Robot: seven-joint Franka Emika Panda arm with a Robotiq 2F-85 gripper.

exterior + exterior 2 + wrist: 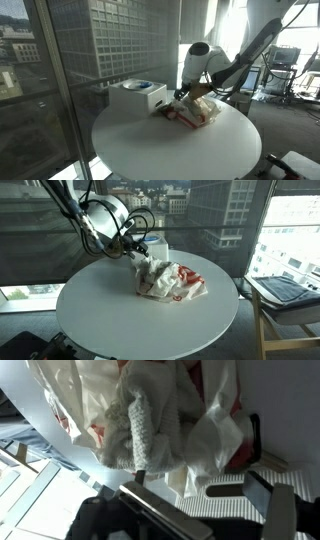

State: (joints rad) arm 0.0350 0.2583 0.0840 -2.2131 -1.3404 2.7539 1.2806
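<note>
The single arm (250, 48) reaches in from high at one side and bends down at the elbow. In both exterior views its white wrist housing (198, 58) sits just above the gripper (188, 94), low at the end of the reach. The gripper points downward at a slant. In the wrist view its two dark fingers (268, 495) enter from the bottom edge and stand well apart — the jaws are spread wide.
</note>
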